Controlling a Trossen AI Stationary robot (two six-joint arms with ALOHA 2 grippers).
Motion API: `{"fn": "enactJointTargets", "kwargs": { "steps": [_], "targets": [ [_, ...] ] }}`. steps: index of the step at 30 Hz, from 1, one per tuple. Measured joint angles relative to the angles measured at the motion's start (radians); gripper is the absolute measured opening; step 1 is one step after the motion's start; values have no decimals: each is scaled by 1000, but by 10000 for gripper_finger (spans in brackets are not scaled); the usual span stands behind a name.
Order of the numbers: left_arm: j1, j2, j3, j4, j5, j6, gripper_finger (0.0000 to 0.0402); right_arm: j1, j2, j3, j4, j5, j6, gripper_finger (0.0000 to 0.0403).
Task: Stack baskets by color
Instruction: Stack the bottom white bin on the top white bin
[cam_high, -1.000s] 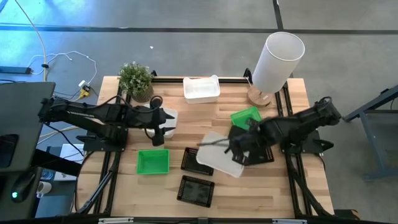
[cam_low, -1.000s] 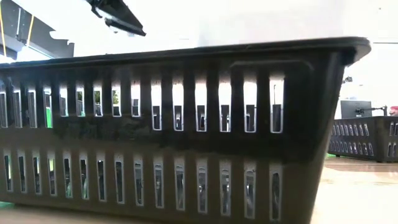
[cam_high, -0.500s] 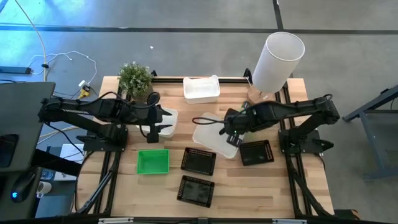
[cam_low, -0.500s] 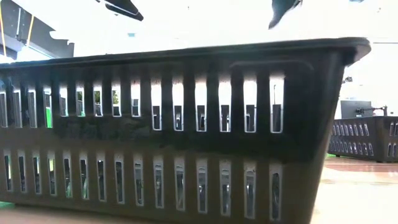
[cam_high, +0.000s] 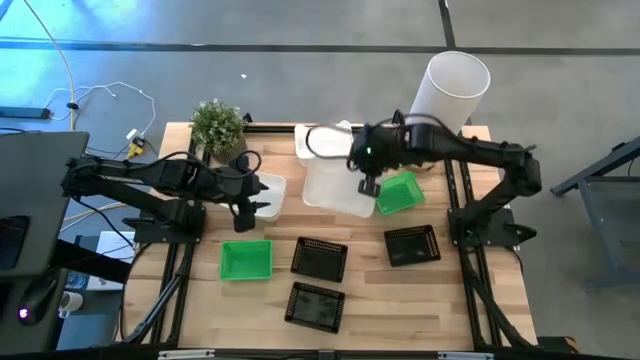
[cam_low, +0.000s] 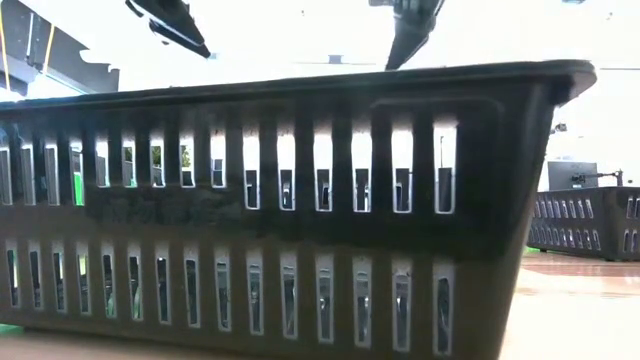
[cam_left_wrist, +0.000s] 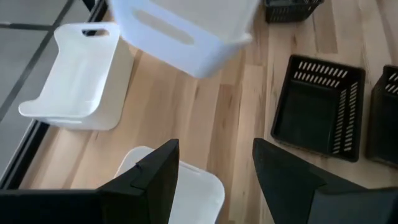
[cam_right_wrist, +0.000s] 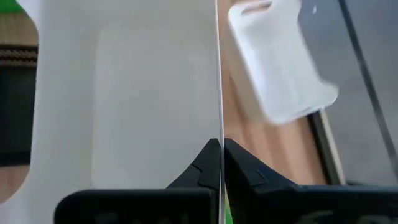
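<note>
The left gripper (cam_high: 246, 205) hovers open and empty over a white basket (cam_high: 268, 196) on the left. The right gripper (cam_high: 366, 186), pinched on the rim of a lifted basket (cam_high: 333, 183), carries it near the back basket (cam_high: 322, 144) (the likely stack base). It should line up the edges, level the basket and lower it slowly before letting go.

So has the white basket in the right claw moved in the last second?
Yes. The right claw carried the white basket from near the black baskets toward the far edge, now beside the white basket at the back.

Even bright light (low view's background glares white).
</note>
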Motion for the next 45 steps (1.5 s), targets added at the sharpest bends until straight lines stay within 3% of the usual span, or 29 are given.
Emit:
{"fn": "enactJointTargets", "kwargs": {
  "steps": [11, 18, 25, 34, 38, 45],
  "targets": [
    [0, 0, 0, 0, -11, -8, 193, -191, 0, 0, 257, -71, -421, 0],
    [0, 0, 0, 2, -11, -8, 193, -310, 0, -1, 425, -188, -586, 0],
    [0, 0, 0, 2, -11, -8, 193, -403, 20, -1, 509, -305, -638, 0],
    [0, 0, 0, 2, -11, -12, 193, -459, 164, -1, 572, -416, -668, 0],
    [0, 0, 0, 1, -11, -26, 193, -486, 217, -1, 595, -443, -667, 0],
    [0, 0, 0, 1, -11, -26, 193, -552, 246, -1, 646, -582, -619, 0]
  ]
}}
